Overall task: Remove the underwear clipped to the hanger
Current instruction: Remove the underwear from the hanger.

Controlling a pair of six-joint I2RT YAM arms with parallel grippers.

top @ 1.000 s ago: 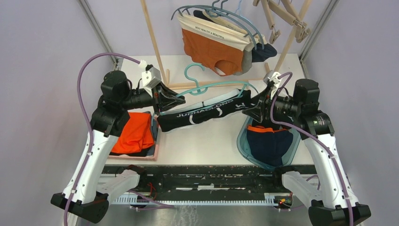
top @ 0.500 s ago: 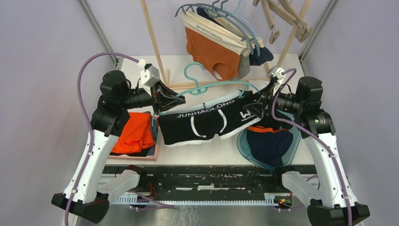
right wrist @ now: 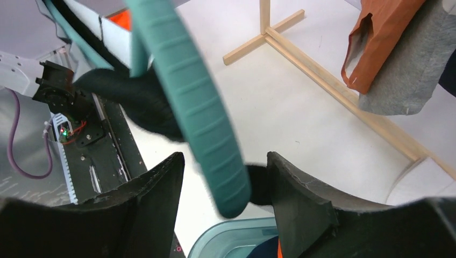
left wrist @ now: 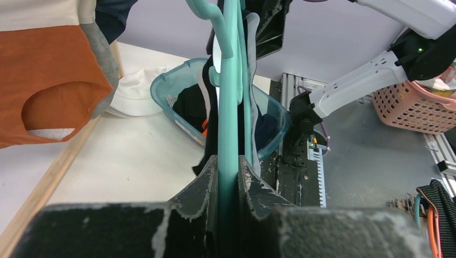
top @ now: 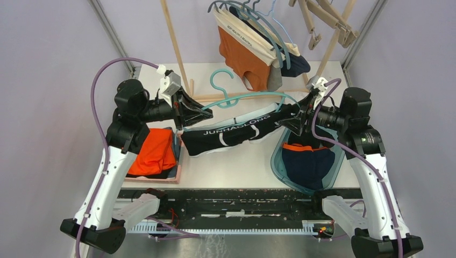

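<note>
Because the black underwear (top: 228, 138) is thin, soft cloth, I judge it light and limp: under a pull it will sag and stretch and keep no shape. It hangs from the teal hanger (top: 244, 97), in the air over the middle of the table (top: 236, 166). The left gripper (top: 204, 114) has its fingers (left wrist: 207, 185) pressed narrow on the left end of the hanger, which looks like stiff plastic. The right gripper (top: 287, 117) has its fingers (right wrist: 161, 188) wide apart, with the right end of the hanger and a fold of black cloth between them; I see no pinch there.

The firmer waistband (top: 232, 128) with white letters seems the best place to take hold, close to the right end. The clips are hard to make out, because cloth and fingers cover them in every view. Whether the black cloth touches a right finger, I cannot tell. The other underwear (top: 250, 51) hangs on the far rack (top: 175, 48), partly cut off at the top edge.
</note>
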